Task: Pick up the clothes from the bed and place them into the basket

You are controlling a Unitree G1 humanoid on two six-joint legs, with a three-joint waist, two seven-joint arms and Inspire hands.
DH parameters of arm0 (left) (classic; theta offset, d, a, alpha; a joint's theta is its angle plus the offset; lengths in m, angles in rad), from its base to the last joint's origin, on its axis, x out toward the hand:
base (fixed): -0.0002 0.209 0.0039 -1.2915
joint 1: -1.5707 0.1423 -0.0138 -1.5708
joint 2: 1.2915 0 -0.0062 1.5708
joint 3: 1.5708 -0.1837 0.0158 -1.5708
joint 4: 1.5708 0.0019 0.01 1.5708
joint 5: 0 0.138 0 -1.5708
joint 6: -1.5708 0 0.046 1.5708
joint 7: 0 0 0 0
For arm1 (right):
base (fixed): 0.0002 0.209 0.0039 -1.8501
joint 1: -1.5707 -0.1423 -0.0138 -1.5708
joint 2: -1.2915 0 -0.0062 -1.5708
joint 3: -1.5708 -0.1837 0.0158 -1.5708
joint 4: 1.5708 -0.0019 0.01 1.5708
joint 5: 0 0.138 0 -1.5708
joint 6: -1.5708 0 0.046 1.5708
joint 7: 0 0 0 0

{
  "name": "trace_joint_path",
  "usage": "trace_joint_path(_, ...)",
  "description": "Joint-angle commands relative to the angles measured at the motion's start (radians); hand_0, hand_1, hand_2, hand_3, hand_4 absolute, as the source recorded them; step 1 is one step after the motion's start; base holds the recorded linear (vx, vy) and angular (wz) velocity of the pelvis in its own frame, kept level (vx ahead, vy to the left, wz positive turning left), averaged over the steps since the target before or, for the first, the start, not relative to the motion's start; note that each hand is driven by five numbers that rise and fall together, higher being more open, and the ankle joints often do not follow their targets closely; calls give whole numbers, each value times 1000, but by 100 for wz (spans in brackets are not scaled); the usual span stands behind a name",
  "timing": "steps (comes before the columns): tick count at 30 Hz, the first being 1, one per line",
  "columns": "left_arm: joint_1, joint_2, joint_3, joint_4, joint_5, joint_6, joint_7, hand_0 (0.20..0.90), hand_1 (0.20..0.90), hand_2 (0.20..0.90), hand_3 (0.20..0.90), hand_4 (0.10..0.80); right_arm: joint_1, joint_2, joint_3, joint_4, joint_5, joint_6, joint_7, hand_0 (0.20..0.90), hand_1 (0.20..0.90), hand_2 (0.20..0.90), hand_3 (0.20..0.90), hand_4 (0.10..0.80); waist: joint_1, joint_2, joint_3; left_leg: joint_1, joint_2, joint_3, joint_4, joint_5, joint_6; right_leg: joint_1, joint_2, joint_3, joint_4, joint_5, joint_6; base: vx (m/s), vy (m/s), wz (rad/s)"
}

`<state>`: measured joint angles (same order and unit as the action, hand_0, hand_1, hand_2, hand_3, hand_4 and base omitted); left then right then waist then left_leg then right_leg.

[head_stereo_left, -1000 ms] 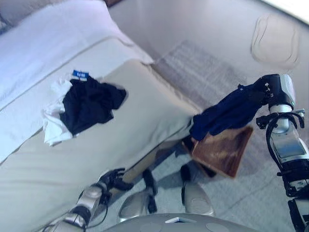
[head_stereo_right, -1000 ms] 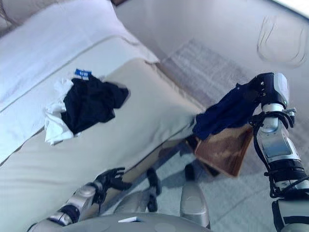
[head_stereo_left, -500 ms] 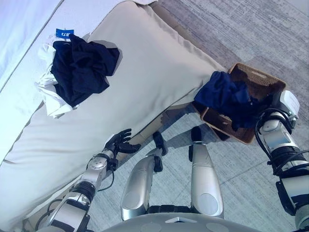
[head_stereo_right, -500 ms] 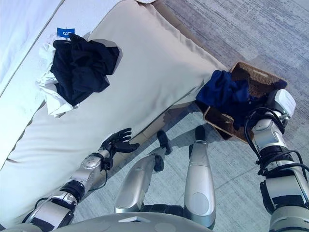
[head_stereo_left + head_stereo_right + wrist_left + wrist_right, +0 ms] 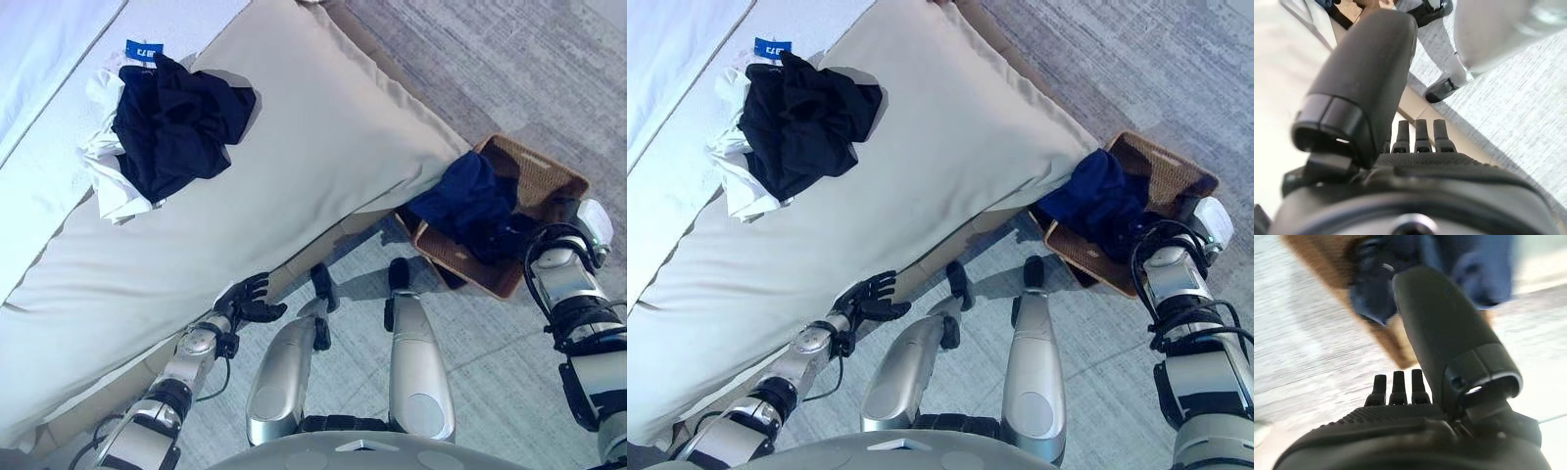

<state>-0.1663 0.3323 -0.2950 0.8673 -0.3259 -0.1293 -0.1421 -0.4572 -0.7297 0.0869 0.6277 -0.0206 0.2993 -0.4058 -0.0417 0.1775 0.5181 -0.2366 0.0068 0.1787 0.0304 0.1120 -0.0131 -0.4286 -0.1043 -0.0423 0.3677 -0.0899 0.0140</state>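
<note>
A wide bed (image 5: 294,166) under a smooth beige cover fills the room's left side. Beside it lies pale grey textured carpet floor (image 5: 509,392), evenly lit.

I count one bed (image 5: 294,166), filling the upper left of the frame. On it I count two garments in a single heap: one black garment (image 5: 176,122) lying over one white garment (image 5: 108,191). One wicker basket (image 5: 544,176) sits at the right edge of the frame, with one navy garment (image 5: 470,201) in it. I count two hands: my left hand (image 5: 245,299), lower left of centre, and my right hand (image 5: 573,220), beside the basket.
</note>
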Motion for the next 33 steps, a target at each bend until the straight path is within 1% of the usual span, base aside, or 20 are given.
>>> trace_joint_path(1, 84, 22, 38, 0, -40, -17, -2, 900, 900, 900, 900, 800, 23, -48, -64, -265, -82, -117, -8, 900, 900, 900, 900, 800, -28, -18, -65, 12, -19, -84, 43, -103, -16, 77, 19, -68, -94, 1, -3, 131, 158, 4)
trace_joint_path(3, 92, 18, 62, 16, -33, -7, 2, 900, 900, 900, 900, 800, 62, -17, -79, -386, -106, -138, 52, 900, 900, 900, 900, 800, -25, -51, -89, 38, -20, -85, 30, -110, -11, 118, 18, -75, -138, 18, 7, 133, 117, 10)
trace_joint_path(4, 99, 16, 78, 25, -25, 1, 8, 900, 900, 900, 900, 800, 79, -3, -79, -444, -115, -145, 100, 900, 900, 900, 900, 800, -18, -76, -105, 52, -20, -88, 30, -118, -8, 144, 17, -81, -158, 25, 13, 132, 98, 16)
trace_joint_path(5, 105, 14, 88, 33, -24, 2, 11, 900, 900, 900, 900, 800, 89, 4, -79, -472, -110, -169, 147, 900, 900, 900, 900, 800, -13, -93, -115, 60, -22, -92, 31, -124, -6, 161, 16, -84, -170, 30, 17, 172, 110, 25)
trace_joint_path(6, 117, 12, 105, 47, -8, 9, 17, 900, 900, 900, 900, 800, 101, 14, -75, -522, -83, -179, 208, 900, 900, 900, 900, 800, 6, -126, -140, 76, -26, -102, 36, -137, 1, 199, 9, -95, -200, 43, 25, 161, 106, 30)
trace_joint_path(8, 128, 9, 116, 68, 7, 14, 14, 900, 900, 900, 900, 800, 93, 13, -62, -530, -68, -193, 274, 900, 900, 900, 900, 800, 30, -150, -163, 98, -30, -113, 39, -148, 5, 243, 1, -114, -227, 51, 34, 152, 99, 33)
trace_joint_path(9, 133, 9, 119, 72, 12, 18, 16, 900, 900, 900, 900, 800, 90, 12, -57, -533, -56, -194, 284, 900, 900, 900, 900, 800, 41, -159, -173, 105, -33, -119, 42, -153, 8, 259, -3, -121, -236, 55, 38, 145, 125, 38)
trace_joint_path(11, 148, 6, 127, 98, 26, 31, 15, 900, 900, 900, 900, 800, 67, 7, -35, -518, -89, -216, 318, 900, 900, 900, 900, 800, 83, -186, -201, 119, -42, -133, 58, -168, 18, 302, -21, -150, -257, 66, 50, 168, 201, 46)
trace_joint_path(12, 157, 5, 129, 112, 24, 35, 15, 900, 900, 900, 900, 800, 50, 3, -23, -501, -98, -226, 330, 900, 900, 900, 900, 800, 102, -194, -211, 123, -45, -140, 66, -175, 22, 317, -29, -166, -260, 68, 55, 158, 203, 45)
trace_joint_path(14, 171, 8, 135, 138, 44, 34, 9, 900, 900, 900, 900, 800, 16, 1, 8, -476, -115, -207, 344, 900, 900, 900, 900, 800, 139, -208, -220, 127, -53, -155, 90, -189, 30, 340, -42, -188, -257, 67, 61, 147, 144, 45)
trace_joint_path(16, 173, 14, 134, 161, 61, 40, 9, 900, 900, 900, 900, 800, -31, 7, 48, -427, -165, -206, 341, 900, 900, 900, 900, 800, 176, -220, -225, 119, -62, -175, 115, -198, 40, 355, -55, -213, -250, 69, 67, 133, 130, 42)
trace_joint_path(18, 166, 37, 126, 170, 70, 46, 8, 900, 900, 900, 900, 800, -110, 9, 104, -355, -180, -182, 328, 900, 900, 900, 900, 800, 220, -236, -212, 105, -67, -201, 147, -209, 49, 367, -63, -240, -232, 64, 71, 96, 78, 51)
trace_joint_path(21, 137, 74, 110, 166, 62, 53, -4, 900, 900, 900, 900, 800, -247, 3, 175, -232, -191, -147, 269, 900, 900, 900, 900, 800, 288, -246, -176, 65, -80, -246, 182, -212, 59, 368, -78, -279, -199, 62, 65, 34, 70, 56)
trace_joint_path(22, 134, 77, 107, 164, 59, 52, -3, 900, 900, 900, 900, 800, -265, 3, 182, -215, -192, -142, 259, 900, 900, 900, 900, 800, 294, -246, -172, 60, -81, -250, 185, -212, 59, 367, -79, -282, -196, 62, 64, -10, 68, 58)
trace_joint_path(23, 123, 84, 97, 160, 46, 55, -5, 900, 900, 900, 900, 800, -313, 3, 202, -170, -193, -126, 236, 900, 900, 900, 900, 800, 313, -246, -161, 43, -85, -262, 194, -211, 59, 365, -84, -292, -188, 61, 62, -43, 61, 61)
trace_joint_path(26, 87, 110, 77, 135, 5, 60, -12, 900, 900, 900, 900, 800, -484, 5, 246, -8, -160, -88, 151, 900, 900, 900, 900, 800, 378, -235, -117, -32, -95, -295, 220, -199, 55, 340, -103, -339, -156, 56, 57, -78, 70, 48)
trace_joint_path(27, 80, 117, 71, 129, -16, 66, -11, 900, 900, 900, 900, 800, -532, 12, 265, 36, -145, -68, 121, 900, 900, 900, 900, 800, 401, -231, -102, -43, -90, -304, 230, -221, 48, 335, -106, -344, -136, 35, 62, -39, 58, 51)
trace_joint_path(29, 75, 123, 65, 110, -30, 60, -20, 900, 900, 900, 900, 800, -640, 28, 294, 144, -99, -18, 77, 900, 900, 900, 900, 800, 450, -214, -71, -101, -95, -320, 250, -207, 46, 296, -129, -387, -92, 31, 57, -92, 91, 36)
trace_joint_path(33, 87, 124, 75, 90, -65, 47, -26, 900, 900, 900, 900, 800, -732, 39, 325, 286, -61, 39, 45, 900, 900, 900, 900, 800, 513, -199, -23, -190, -106, -345, 269, -179, 44, 226, -149, -448, -20, 12, 56, -96, 84, 33)
